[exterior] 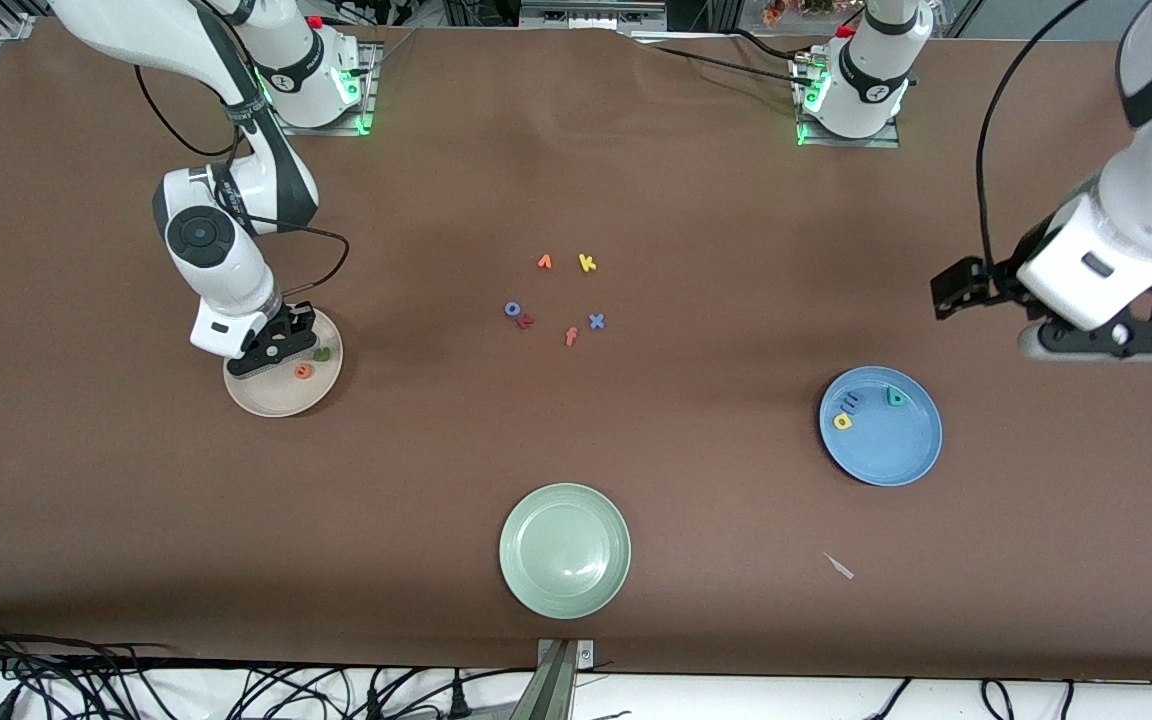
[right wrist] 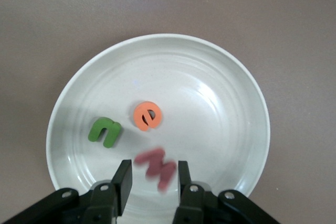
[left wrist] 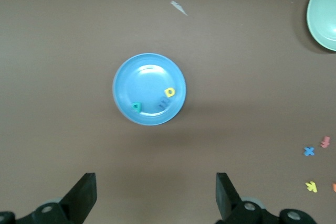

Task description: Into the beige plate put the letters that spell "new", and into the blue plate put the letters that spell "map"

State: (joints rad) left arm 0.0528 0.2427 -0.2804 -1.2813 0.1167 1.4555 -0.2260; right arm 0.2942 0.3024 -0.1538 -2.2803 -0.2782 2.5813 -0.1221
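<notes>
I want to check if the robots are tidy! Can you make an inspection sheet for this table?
Surface: brown table, one pale scrap.
Job's things: green n and orange e in the beige plate; red w blurred just above it; m, a, p in the blue plate.
Clutter: spare letters mid-table; green plate.
Grippers: right gripper slightly open over the beige plate; left gripper open, moving in the air.
Cables: black cables along the camera-side edge.
Surroundings: arm bases and metal frame parts at the far edge.
</notes>
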